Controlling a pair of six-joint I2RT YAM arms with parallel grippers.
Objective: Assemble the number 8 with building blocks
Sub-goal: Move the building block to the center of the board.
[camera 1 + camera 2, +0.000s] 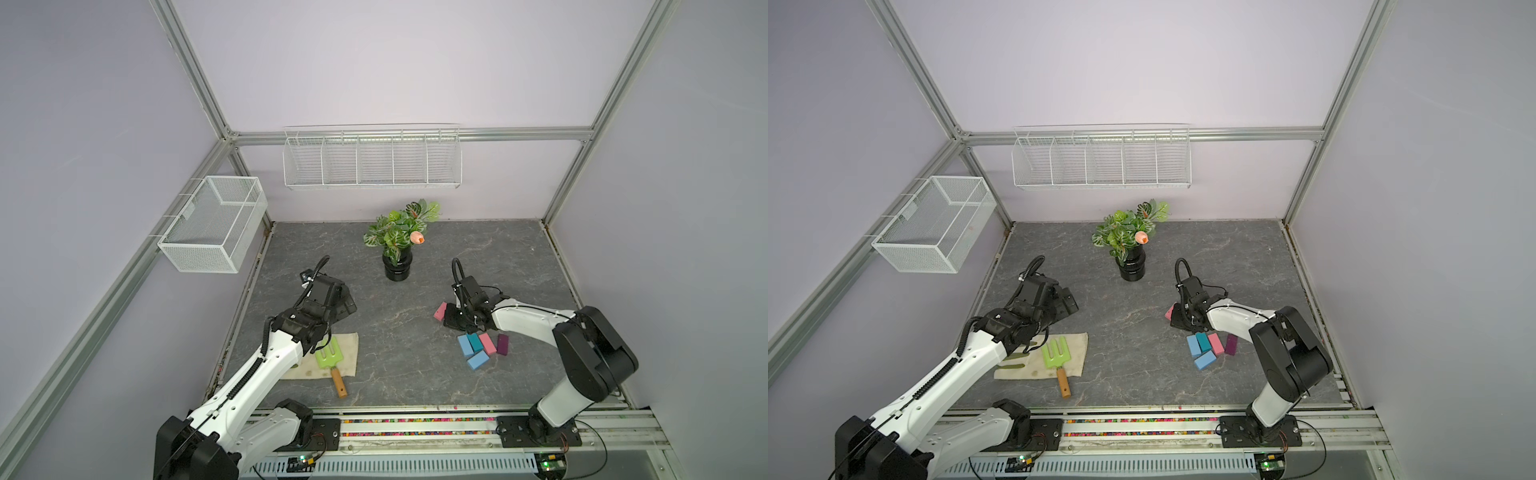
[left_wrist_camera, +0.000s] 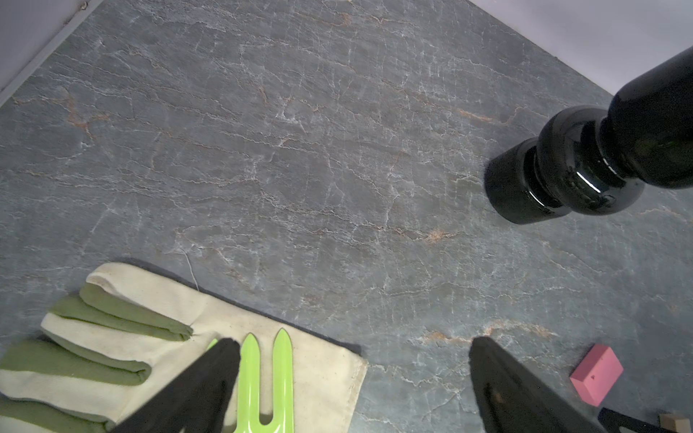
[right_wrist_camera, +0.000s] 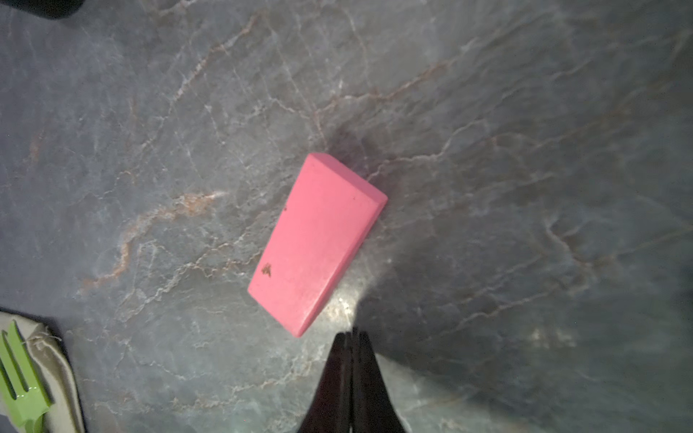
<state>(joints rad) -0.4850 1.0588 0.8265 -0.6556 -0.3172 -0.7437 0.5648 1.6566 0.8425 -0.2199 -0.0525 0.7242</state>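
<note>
Pink block (image 3: 317, 243) is lying just beside my clenched, empty right fingers (image 3: 352, 346); my left fingers (image 2: 498, 375) are hanging released.

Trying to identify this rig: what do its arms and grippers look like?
The left arm and right arm have white shells, black joint housings and a black cable looping at each wrist. The left gripper and right gripper have black fingers tapering to points.
</note>
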